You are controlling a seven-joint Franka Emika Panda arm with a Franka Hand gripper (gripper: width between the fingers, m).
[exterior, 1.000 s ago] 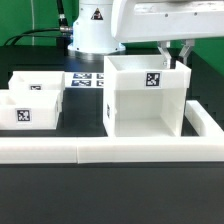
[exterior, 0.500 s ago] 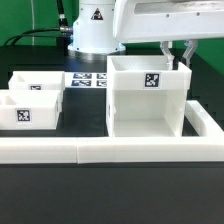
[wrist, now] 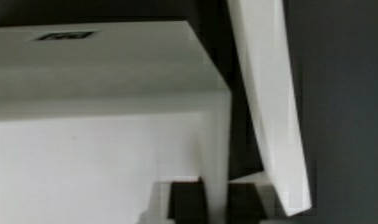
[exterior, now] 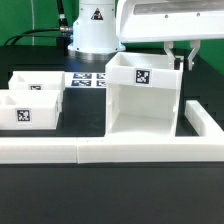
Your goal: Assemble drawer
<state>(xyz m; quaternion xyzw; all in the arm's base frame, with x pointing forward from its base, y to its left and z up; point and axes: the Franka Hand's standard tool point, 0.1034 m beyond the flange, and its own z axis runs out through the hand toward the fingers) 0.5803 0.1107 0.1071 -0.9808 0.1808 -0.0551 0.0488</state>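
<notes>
Farthest toward the exterior view's left, a small drawer box [exterior: 22, 112] stands just in front of a second drawer box [exterior: 40, 85], both open-topped and behind the white rail [exterior: 60, 150]. Next comes the marker board [exterior: 88, 78], flat on the table near the robot base [exterior: 90, 30]. Right of it, the tall drawer cabinet [exterior: 140, 105] looks slightly tilted. The gripper [exterior: 180, 62] is clamped on the upper edge of its right side. The wrist view shows that thin wall [wrist: 266, 100] pinched between the dark fingers [wrist: 182, 203].
</notes>
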